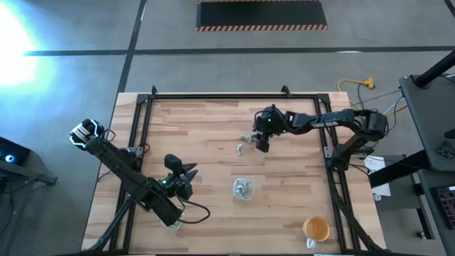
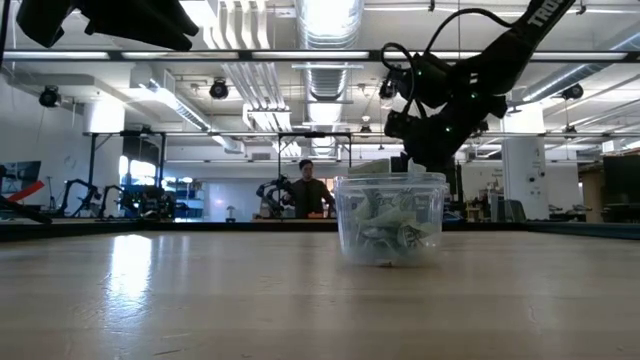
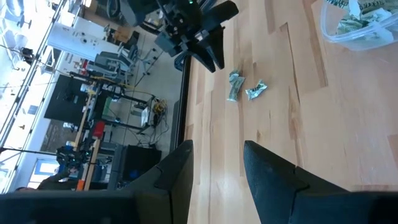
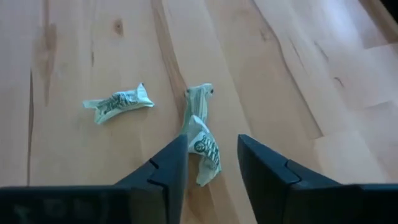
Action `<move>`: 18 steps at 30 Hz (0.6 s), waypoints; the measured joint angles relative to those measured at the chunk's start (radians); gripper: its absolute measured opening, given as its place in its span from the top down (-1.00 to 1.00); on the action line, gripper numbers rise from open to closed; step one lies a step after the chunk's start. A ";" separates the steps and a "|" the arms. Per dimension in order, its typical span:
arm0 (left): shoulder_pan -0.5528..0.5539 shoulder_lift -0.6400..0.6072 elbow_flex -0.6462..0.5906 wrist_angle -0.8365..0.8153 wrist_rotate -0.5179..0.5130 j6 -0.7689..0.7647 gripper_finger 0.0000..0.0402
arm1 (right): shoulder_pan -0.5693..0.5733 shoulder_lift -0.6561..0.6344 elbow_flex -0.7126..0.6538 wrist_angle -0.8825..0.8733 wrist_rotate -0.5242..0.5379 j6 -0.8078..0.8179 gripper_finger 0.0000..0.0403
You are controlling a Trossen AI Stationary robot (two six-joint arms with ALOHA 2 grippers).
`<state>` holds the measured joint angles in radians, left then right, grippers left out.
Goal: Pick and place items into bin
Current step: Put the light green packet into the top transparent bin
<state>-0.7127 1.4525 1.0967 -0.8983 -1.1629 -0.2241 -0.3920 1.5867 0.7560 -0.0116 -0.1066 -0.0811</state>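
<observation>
High view, reading left to right: my left gripper waits parted and empty over the table's left-middle part. The bin, a clear cup already holding several wrappers, stands mid-table toward the front edge. Two loose wrappers lie toward the back edge, where my right gripper hovers. I judge I'm lining up a pick. In the right wrist view its fingers stand apart, holding nothing, the nearer wrapper lying just ahead of the gap. Next I should lower and close.
</observation>
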 joint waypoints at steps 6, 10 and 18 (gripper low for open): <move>0.000 0.000 -0.006 0.000 0.000 0.001 0.38 | 0.003 0.000 -0.009 0.002 -0.002 0.000 0.18; 0.000 0.000 -0.006 0.000 0.000 -0.002 0.38 | 0.003 0.000 -0.022 0.007 -0.003 0.000 0.10; 0.000 0.000 -0.007 0.000 0.000 -0.003 0.38 | 0.003 0.000 -0.056 0.070 -0.030 -0.057 0.09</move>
<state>-0.7125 1.4525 1.0897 -0.8982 -1.1629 -0.2272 -0.3893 1.5867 0.7003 0.0580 -0.1367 -0.1383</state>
